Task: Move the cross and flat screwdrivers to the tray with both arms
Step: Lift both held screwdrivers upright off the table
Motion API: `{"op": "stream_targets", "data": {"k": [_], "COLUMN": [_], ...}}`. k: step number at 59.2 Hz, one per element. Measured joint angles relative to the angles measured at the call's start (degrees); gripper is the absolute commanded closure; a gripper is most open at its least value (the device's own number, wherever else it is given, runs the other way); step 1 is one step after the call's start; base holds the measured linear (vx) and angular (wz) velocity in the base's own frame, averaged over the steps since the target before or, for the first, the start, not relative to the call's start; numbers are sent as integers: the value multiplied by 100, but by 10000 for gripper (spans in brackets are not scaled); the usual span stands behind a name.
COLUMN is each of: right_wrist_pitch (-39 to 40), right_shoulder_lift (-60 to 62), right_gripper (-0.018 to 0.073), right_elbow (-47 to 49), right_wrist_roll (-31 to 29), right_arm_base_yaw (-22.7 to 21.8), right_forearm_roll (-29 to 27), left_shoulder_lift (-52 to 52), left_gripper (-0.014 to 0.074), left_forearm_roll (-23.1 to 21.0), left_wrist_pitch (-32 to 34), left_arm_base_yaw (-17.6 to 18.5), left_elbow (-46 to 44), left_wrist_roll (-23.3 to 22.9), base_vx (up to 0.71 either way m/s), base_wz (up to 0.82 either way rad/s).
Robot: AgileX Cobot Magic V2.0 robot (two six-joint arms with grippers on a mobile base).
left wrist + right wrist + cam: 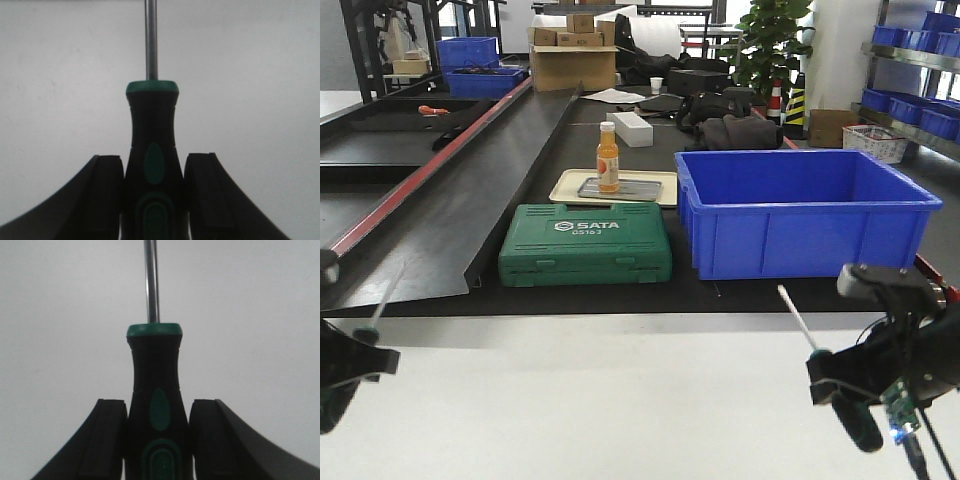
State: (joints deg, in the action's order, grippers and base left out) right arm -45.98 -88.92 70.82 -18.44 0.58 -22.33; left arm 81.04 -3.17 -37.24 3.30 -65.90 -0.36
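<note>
Over white table, left hand clamps one screwdriver by handle; right hand clamps other screwdriver, shafts projecting ahead

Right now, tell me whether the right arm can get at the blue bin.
Probably yes: the bin stands just ahead of the right gripper with nothing between, though that gripper is shut on a screwdriver.

both matte black: left gripper and right gripper have broad curved fingers; the right bears a black camera housing, green circuit board, black cable.
</note>
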Motion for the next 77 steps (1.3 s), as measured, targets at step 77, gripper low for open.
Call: {"op": "stream_targets", "data": {"k": [77], "right_wrist_pitch": [1103], "right_shoulder_lift": [5769], "right_gripper": [567], "right_elbow": [-1176], "right_wrist_roll": [-411], "right_arm_base_yaw": [0], "right_forearm_roll": [-124], "left_shoulder_lift": [-4161], "left_gripper": [596], "left_forearm_roll": [5], "left_wrist_pitch": [-305], "left_arm_base_yaw": [0], "left_elbow": [0], "left_wrist_roll": [113], "base_vx": [0], "base_wz": [0]}}
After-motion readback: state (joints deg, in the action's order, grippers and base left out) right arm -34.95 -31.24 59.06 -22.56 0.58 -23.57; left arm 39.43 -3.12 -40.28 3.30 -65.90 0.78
